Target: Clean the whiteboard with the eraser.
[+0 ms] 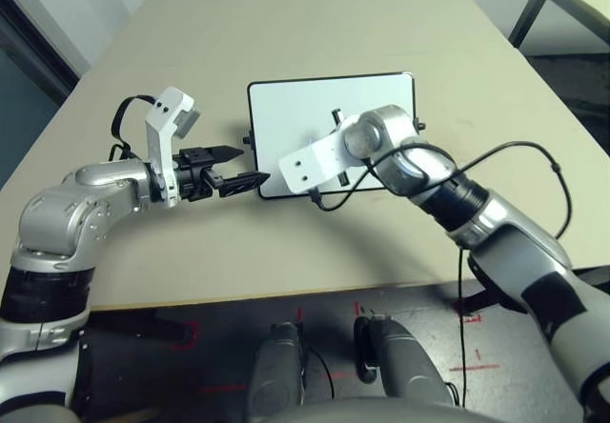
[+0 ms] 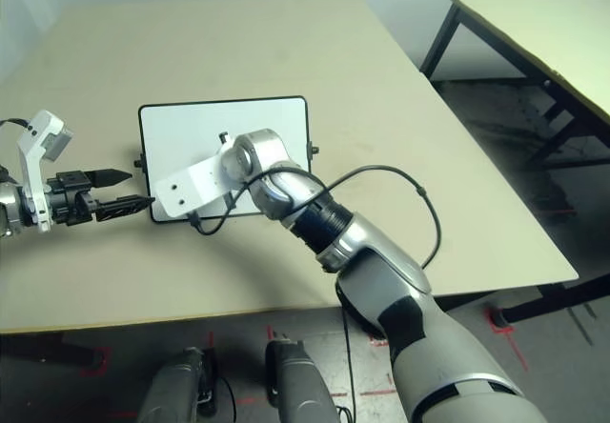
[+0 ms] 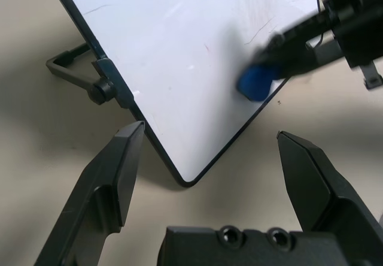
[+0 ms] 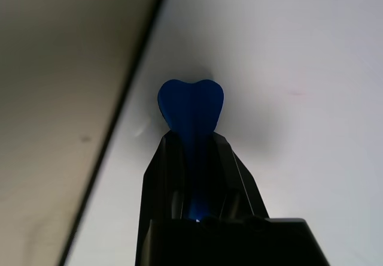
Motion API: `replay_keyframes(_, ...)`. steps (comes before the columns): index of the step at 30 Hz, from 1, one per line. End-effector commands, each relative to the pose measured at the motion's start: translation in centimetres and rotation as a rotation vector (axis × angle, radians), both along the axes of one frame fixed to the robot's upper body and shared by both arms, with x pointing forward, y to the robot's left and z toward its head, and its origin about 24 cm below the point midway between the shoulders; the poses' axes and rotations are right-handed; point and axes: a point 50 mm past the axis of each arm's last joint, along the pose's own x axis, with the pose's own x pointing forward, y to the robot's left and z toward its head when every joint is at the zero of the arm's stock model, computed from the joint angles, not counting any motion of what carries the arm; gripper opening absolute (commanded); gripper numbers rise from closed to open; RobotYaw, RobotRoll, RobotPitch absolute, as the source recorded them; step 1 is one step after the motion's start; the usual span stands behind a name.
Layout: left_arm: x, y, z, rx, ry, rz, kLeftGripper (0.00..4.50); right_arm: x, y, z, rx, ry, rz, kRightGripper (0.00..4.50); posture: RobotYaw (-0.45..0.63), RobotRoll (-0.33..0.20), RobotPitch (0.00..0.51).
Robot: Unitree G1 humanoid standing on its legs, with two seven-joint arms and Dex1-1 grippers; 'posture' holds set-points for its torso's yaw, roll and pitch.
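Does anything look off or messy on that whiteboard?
Only slightly: the whiteboard carries a few thin stray marks, which seem ordinary, since the right gripper holds a blue eraser over it. Nothing looks spilled or broken.

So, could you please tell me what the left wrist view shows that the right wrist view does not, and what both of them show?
Only the left wrist view: the left gripper, its fingers open, and the black knob with a bracket on the whiteboard's side, plus a rounded corner and thin scribbled lines.

Only the right wrist view: the eraser's notched, two-lobed end beyond the fingertips.

Both: the whiteboard with its black frame, the tabletop, the blue eraser and the right gripper closed on it.
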Motion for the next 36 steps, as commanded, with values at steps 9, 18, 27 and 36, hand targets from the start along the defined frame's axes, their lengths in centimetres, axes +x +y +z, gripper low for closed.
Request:
replay_keyframes(9, 0.2, 0.3, -0.3, 0.002, 0.008, 0.001, 4.5, 3.5, 2.7, 3.5, 0.196, -0.126, -0.127, 0.41, 0.02, 0.0, 0.142)
replay_keyframes(18, 0.1, 0.4, -0.2, 0.004, 0.01, 0.002, 4.5, 1.6, 1.9, 0.4, 0.104, -0.026, -0.07, 0.41, 0.03, 0.0, 0.145)
replay_keyframes(27, 0.1, 0.4, -0.2, 0.005, 0.012, 0.001, 4.5, 2.1, 1.4, 0.8, 0.161, -0.045, -0.12, 0.41, 0.02, 0.0, 0.139)
replay_keyframes(36, 0.3, 0.2, 0.1, 0.009, 0.006, -0.004, 4.5, 4.5, 3.3, 2.2, 0.31, -0.106, -0.173, 0.41, 0.03, 0.0, 0.132)
